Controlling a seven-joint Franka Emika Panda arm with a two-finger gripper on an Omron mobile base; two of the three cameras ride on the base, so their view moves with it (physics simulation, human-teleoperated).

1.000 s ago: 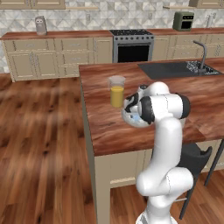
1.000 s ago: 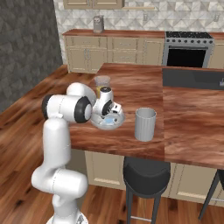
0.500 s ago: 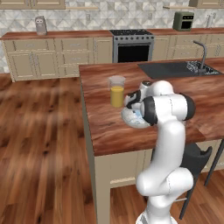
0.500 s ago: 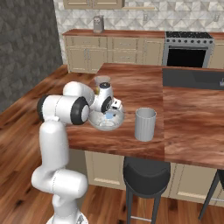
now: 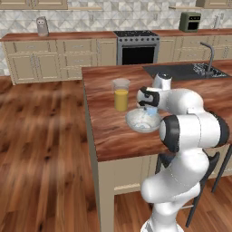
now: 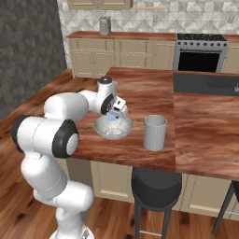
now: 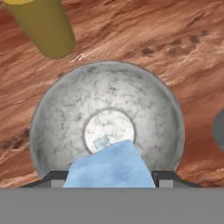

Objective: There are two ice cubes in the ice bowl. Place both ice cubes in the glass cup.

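Hand view shows 1 ice cube [image 7: 109,168] gripped by the end effector [image 7: 109,177] above the ice bowl [image 7: 52,113]; base views blur it.

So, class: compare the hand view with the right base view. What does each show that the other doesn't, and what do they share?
Hand view alone: the bottom of the ice bowl seen from straight above, with a small ice cube lying near its centre, and the glass of orange liquid at the top left.

Right base view alone: the whole arm, the glass cup standing apart to the right of the bowl, a black stool and the stove.

Both: the bowl on the wooden counter, with a pale blue ice cube at the gripper above it.
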